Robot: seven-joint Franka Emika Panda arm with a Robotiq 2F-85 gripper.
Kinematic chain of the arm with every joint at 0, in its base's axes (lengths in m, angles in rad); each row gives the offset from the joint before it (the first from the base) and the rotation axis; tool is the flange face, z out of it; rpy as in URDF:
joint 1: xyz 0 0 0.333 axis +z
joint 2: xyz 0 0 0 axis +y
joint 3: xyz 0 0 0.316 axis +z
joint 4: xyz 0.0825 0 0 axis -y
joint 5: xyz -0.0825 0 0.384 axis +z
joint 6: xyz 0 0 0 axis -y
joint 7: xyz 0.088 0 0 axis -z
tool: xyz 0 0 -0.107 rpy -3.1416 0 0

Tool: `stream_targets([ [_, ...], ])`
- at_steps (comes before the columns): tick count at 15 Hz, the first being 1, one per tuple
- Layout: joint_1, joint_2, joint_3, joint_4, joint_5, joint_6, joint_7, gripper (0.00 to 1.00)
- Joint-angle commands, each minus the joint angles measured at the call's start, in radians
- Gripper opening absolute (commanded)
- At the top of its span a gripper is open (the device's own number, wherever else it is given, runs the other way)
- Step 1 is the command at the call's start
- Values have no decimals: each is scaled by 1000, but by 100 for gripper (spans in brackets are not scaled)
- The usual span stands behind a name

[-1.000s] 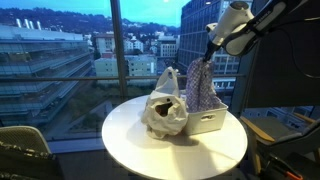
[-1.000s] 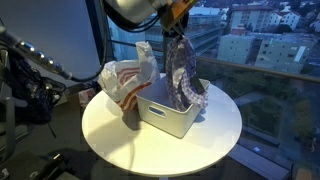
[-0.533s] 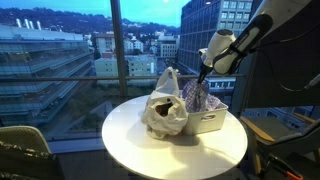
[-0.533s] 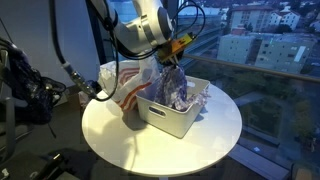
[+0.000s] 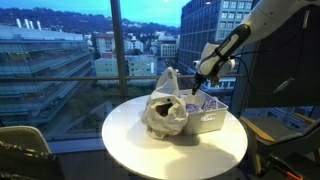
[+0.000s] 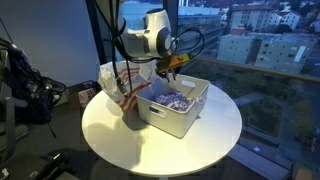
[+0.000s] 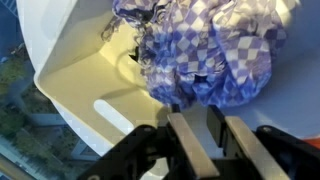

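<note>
A blue-and-white checked cloth lies bunched inside a white bin on a round white table. My gripper is low over the bin, its two fingers parted and opening, the cloth let go. In both exterior views the gripper reaches down to the bin's rim, and the cloth rests in a heap inside it. A crumpled plastic bag stands against the bin, beside the gripper.
The table stands before a tall window with a city view. Dark equipment and cables stand at one side of it, and a chair stands near its edge.
My gripper has come down from high above the bin to its rim. The cloth hung stretched from it before and now lies heaped in the bin.
</note>
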Motion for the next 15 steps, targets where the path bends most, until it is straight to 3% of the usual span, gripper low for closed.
stream_targets([
  [1, -87, -107, 114, 11, 174, -130, -141, 65],
  [4, -98, -211, 150, 5, 359, -296, -239, 89],
  [6, -63, -259, 136, 5, 462, -447, -324, 100],
  [10, 54, -286, 79, -13, 483, -682, -398, 100],
  [15, 177, -214, 64, -22, 388, -740, -487, 100],
])
